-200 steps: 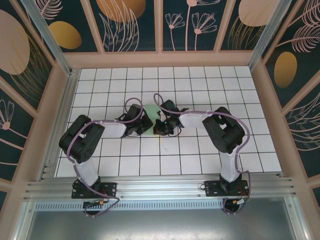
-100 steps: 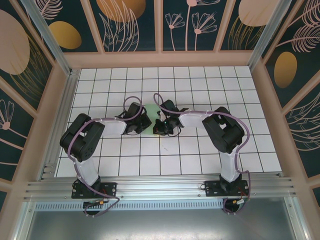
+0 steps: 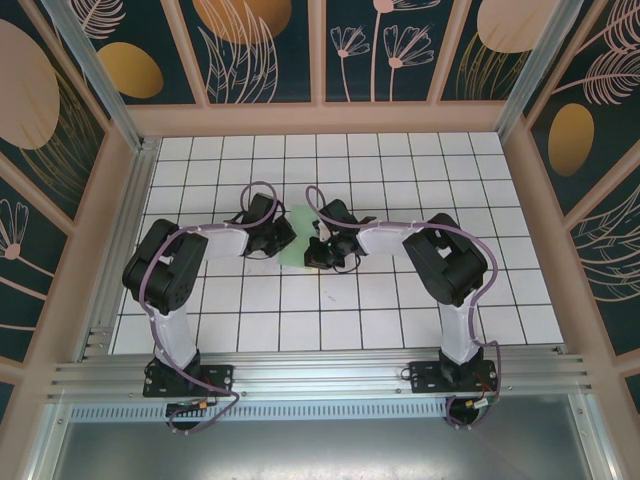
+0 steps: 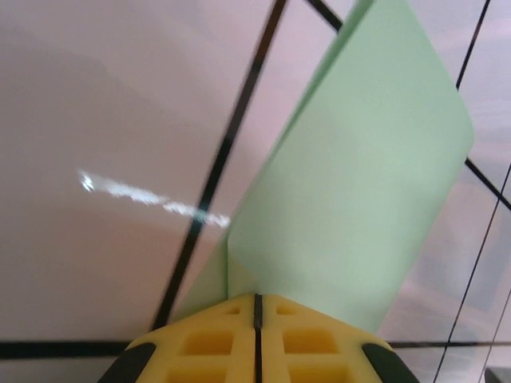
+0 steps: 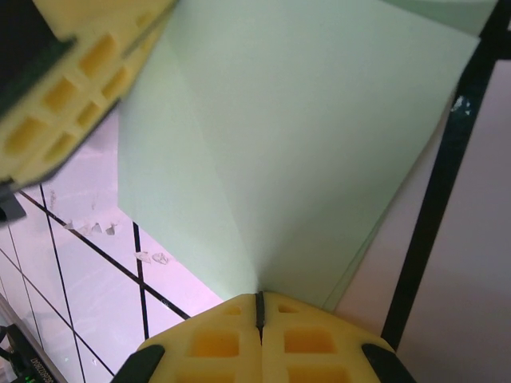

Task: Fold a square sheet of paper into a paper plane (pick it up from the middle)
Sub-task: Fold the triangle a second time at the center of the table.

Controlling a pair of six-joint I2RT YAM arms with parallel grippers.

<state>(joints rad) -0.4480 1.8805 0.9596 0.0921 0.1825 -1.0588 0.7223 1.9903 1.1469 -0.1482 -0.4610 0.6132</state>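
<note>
- Holding the square sheet of paper (image 3: pixel 300 240) in my right gripper while my closed left gripper slides over it, near the middle of the white grid table (image 3: pixel 420 310).
- My left gripper (image 3: pixel 284 240) sits at the sheet's 9 o'clock and my right gripper (image 3: pixel 316 252) at its 5 o'clock.
- Left gripper (image 4: pixel 257 307): pads pressed together, with the pale green paper (image 4: pixel 351 199) lying under the fingertips and fanning out toward 1 o'clock.
- Right gripper (image 5: pixel 259 303): pads pressed together on the paper (image 5: pixel 295 144), which spreads toward 12 o'clock. A crease runs from the grip toward 11 o'clock.
- Right wrist view: one yellow finger (image 5: pixel 80 72) of my left gripper meets the sheet's edge at 10 o'clock.
- I cannot tell whether the sheet clears the tiles.
</note>
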